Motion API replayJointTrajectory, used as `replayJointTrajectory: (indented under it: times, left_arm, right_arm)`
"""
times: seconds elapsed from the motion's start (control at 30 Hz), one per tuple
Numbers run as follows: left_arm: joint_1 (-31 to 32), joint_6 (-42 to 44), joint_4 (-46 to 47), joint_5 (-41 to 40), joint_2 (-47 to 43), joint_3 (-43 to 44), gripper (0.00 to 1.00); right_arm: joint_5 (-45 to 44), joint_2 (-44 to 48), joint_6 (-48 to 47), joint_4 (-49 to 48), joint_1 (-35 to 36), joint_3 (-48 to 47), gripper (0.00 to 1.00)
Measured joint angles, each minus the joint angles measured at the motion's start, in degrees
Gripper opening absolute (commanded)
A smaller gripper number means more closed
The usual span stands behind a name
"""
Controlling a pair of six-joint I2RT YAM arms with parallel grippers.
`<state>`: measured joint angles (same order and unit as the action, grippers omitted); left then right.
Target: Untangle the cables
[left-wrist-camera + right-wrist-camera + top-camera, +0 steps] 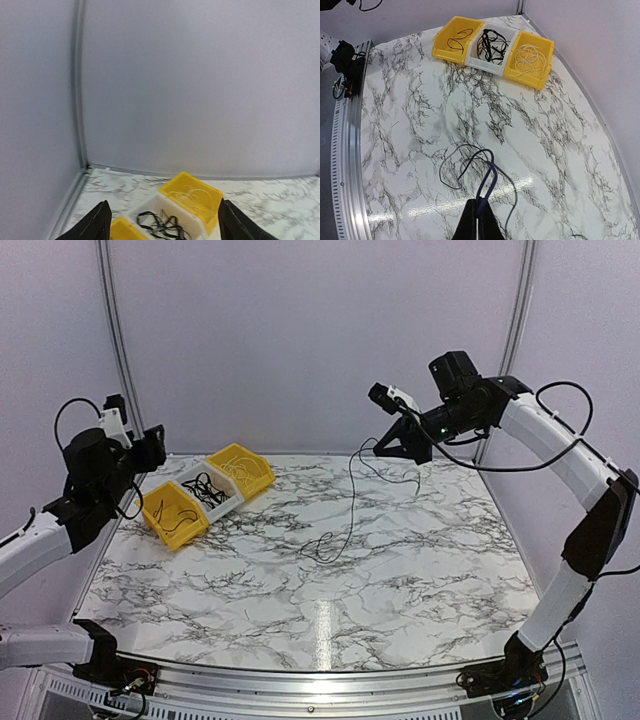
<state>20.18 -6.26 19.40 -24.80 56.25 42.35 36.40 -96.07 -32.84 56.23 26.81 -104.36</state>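
A clump of thin black cables (205,490) lies in the white middle bin (225,502); it also shows in the left wrist view (161,226) and in the right wrist view (491,42). My right gripper (378,452) is raised high over the table's far middle and is shut on one thin black cable (351,502). That cable hangs down to a loose loop on the marble (323,546). In the right wrist view the shut gripper (479,220) pinches the cable (488,182) above that loop (462,162). My left gripper (162,222) is open and empty, raised above the bins.
Three bins stand in a row at the far left. The near yellow bin (158,512) holds a black wire (459,38). The far yellow bin (262,478) holds pale wires (527,55). The table's metal rail (300,680) runs along the near edge, and grey walls close the back and sides.
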Motion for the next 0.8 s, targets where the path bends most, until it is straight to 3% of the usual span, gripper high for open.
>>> replayJointTrajectory:
  times: [0.13, 0.33, 0.53, 0.67, 0.8]
  left_arm:
    - [9.22, 0.57, 1.53, 14.56, 7.10, 1.88, 0.76]
    - [21.31, 0.04, 6.54, 28.92, 22.49, 5.84, 0.76]
    - [24.94, -3.87, 11.32, 39.93, 36.22, 12.96, 0.75]
    - [25.11, -7.17, 14.88, 44.70, 40.11, 14.80, 0.75]
    - [25.49, -10.58, 19.15, 48.81, 43.63, 16.09, 0.62]
  right_arm:
    - [-0.59, -0.07, 0.24, -0.48, 1.14, 0.90, 0.00]
    - [-2.73, -0.46, 0.24, -2.10, 4.68, 5.27, 0.00]
    - [-4.07, -0.68, 0.00, -3.15, 8.48, 6.60, 0.00]
    - [-4.37, -0.70, 0.00, -3.69, 9.03, 6.60, 0.00]
    - [-4.48, -0.70, 0.02, -4.00, 9.03, 6.60, 0.00]
